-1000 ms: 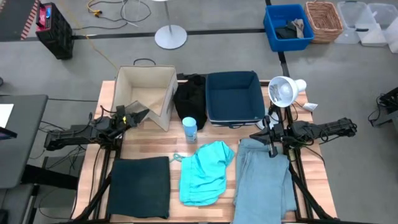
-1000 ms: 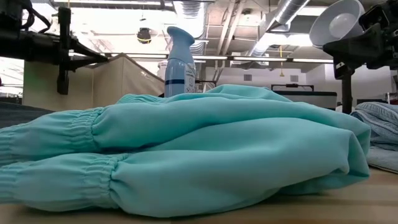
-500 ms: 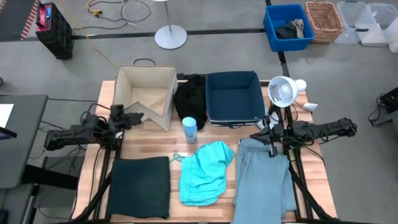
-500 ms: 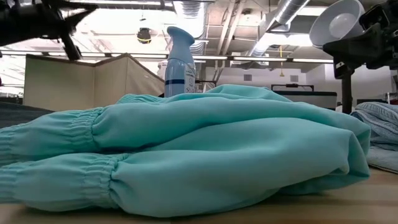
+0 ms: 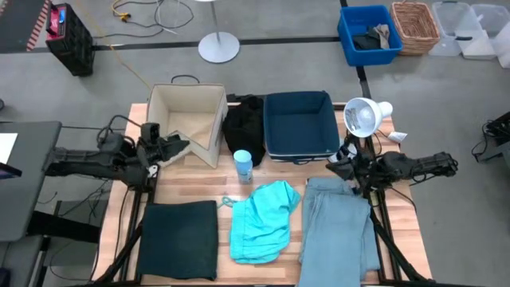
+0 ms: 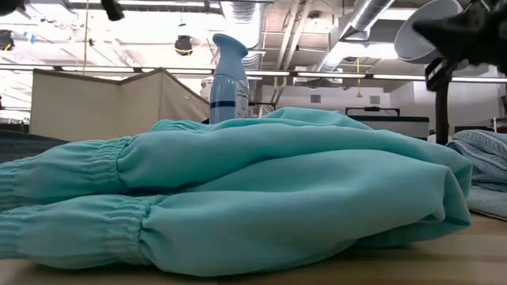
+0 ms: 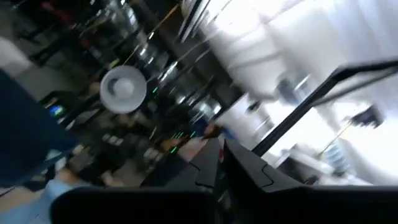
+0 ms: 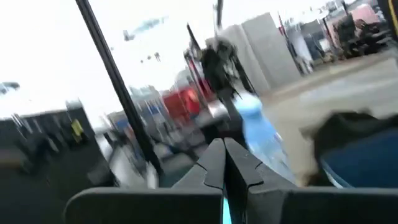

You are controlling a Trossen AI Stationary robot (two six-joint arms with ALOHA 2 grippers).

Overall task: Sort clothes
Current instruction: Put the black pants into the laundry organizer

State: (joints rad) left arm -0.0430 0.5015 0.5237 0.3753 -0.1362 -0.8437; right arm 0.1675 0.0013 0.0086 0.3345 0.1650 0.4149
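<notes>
Four garments lie on the wooden table. The very dark green one (image 5: pixel 179 237) lies flat at the near left. The bright turquoise one (image 5: pixel 261 219) lies bunched in the middle and fills the low view (image 6: pixel 261 190). The pale grey-blue trousers (image 5: pixel 339 231) lie at the near right. The black one (image 5: pixel 245 123) sits heaped between the beige box and the navy bin. My left gripper (image 5: pixel 180 147) is shut and empty, in the air by the beige box's near corner. My right gripper (image 5: pixel 333 168) is shut and empty, above the far end of the trousers.
The beige fabric box (image 5: pixel 187 88) stands at the far left and the navy fabric bin (image 5: pixel 296 153) at the far right. A blue spray bottle (image 5: pixel 243 166) stands between them, nearer the middle. A white lamp (image 5: pixel 362 115) stands at the far right corner.
My left gripper has risen from beside the beige box and tipped from about level to somewhat upward, leaving the low view at its top. My right gripper has risen a little higher above the far end of the trousers and tipped up. The clothes have not moved.
</notes>
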